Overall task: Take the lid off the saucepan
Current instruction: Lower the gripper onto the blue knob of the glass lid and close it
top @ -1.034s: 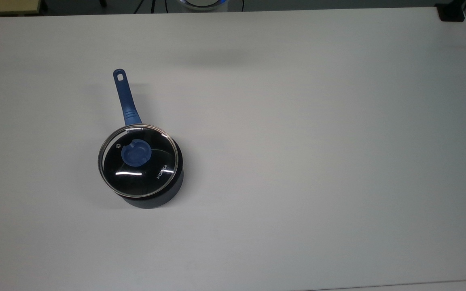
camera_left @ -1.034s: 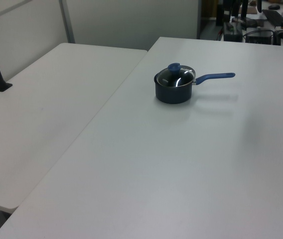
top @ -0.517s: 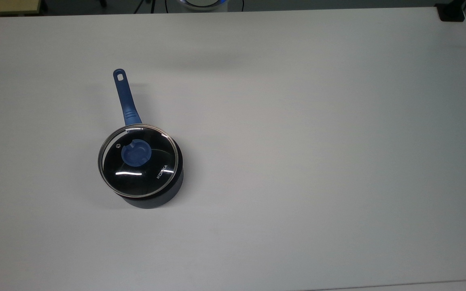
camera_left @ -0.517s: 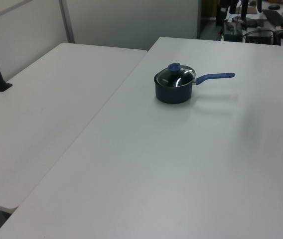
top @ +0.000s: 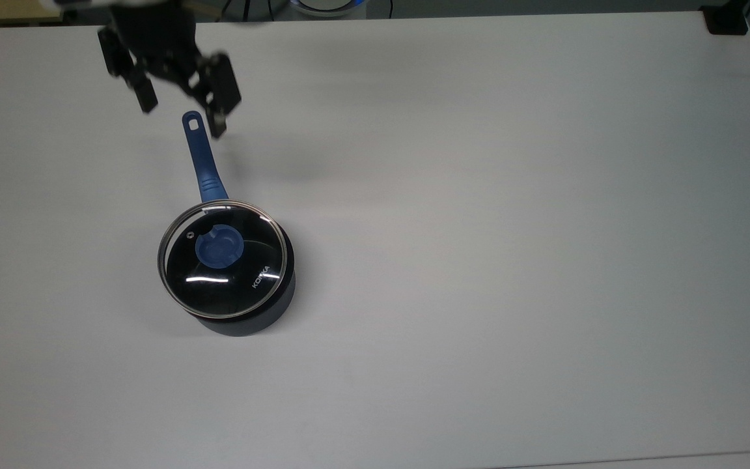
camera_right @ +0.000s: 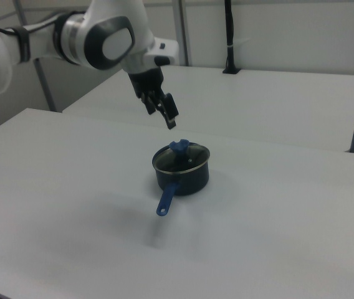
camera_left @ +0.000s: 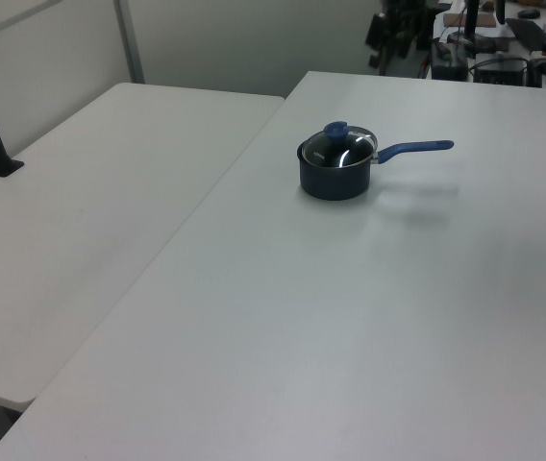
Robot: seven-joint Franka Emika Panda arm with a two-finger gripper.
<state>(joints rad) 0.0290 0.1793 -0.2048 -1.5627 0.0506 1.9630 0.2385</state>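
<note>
In the top view the hand [top: 181, 109] is wide open and empty, up above the handle's end, and the glass lid [top: 221, 258] sits on the saucepan [top: 271, 312] on the tabletop [top: 512, 228]

In the left view the blue knob [camera_left: 336, 130] sticks up, the best spot to pinch

In the right view the lid looks smooth, slippery and easy to break

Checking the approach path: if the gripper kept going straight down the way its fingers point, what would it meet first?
Probably the end of the saucepan's handle, or bare table beside it; the open gripper hangs above there, depth unclear.
</note>
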